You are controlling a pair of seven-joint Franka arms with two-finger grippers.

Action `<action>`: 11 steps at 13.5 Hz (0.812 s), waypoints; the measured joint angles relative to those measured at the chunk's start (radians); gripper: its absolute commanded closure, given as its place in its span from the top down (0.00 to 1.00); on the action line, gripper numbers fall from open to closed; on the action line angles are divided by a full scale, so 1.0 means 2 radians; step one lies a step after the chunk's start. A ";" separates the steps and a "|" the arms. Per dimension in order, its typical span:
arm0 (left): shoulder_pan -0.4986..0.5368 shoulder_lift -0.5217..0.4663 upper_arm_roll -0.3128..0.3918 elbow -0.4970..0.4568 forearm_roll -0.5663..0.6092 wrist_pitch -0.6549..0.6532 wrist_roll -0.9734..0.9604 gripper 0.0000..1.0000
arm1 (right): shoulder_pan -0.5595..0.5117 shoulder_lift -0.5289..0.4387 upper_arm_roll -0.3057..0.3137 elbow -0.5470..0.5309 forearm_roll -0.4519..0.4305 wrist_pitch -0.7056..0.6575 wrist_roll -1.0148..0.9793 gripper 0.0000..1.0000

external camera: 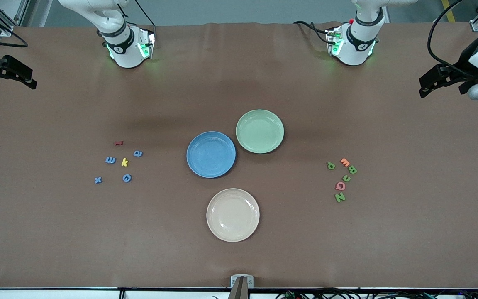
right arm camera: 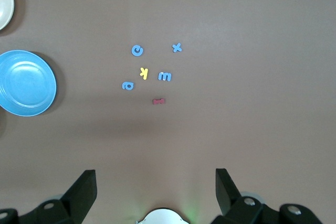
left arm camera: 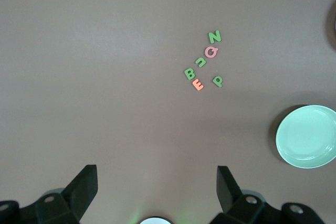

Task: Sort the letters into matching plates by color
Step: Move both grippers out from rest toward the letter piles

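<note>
both arms wait raised at the table's ends. left pincer (left arm camera: 156,187) hangs wide and empty over the green letters (external camera: 342,179); right pincer (right arm camera: 155,186) hangs wide and empty over the blue letters (external camera: 116,166). blue plate (external camera: 210,154) and green plate (external camera: 259,131) sit close together mid-table.

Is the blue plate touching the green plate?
No. In the front view the blue plate and green plate rims have a small visible gap between them.
</note>
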 measured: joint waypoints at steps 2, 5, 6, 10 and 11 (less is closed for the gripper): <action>0.000 0.000 0.000 0.000 0.000 0.000 0.000 1.00 | 0.000 -0.002 0.000 0.001 0.001 0.000 0.000 1.00; 0.000 0.004 0.000 0.000 0.000 0.000 0.001 1.00 | 0.000 -0.005 0.000 0.001 0.005 0.000 0.002 1.00; 0.000 0.009 0.000 0.001 0.000 0.000 0.001 1.00 | -0.001 -0.006 -0.001 0.001 0.010 0.000 0.003 1.00; 0.001 0.059 0.001 0.007 0.000 0.036 -0.001 1.00 | -0.004 -0.007 -0.005 0.001 0.016 0.000 0.004 1.00; 0.003 0.072 0.001 -0.001 0.000 0.061 -0.001 1.00 | -0.004 -0.007 -0.005 0.001 0.016 -0.001 0.004 1.00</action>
